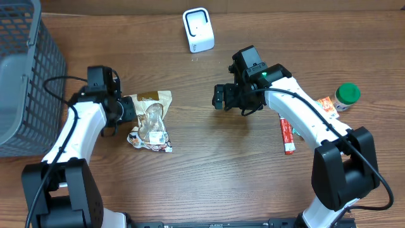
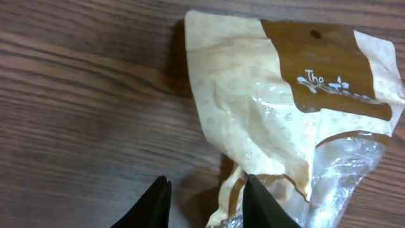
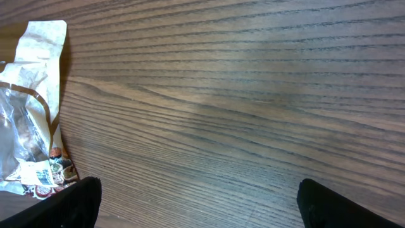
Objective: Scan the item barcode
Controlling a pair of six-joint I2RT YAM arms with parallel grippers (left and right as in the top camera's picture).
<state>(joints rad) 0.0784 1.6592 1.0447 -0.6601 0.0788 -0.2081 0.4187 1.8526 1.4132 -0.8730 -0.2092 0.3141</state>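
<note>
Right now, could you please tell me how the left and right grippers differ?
The left gripper has its fingers close together; the right gripper is wide open. The left gripper sits at the edge of the snack bag; the right gripper hangs over the bare table, apart from the bag. Both have black fingers.

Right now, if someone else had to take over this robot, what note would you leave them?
Left hand: jaws narrow, edge of the snack bag below them; no grip.
Right hand: wide open over bare table, holding nothing.
Bag lies on the table; white scanner stands at the far edge.
Done: left hand is at the bag.
To do: lift it, present it to the scanner.
</note>
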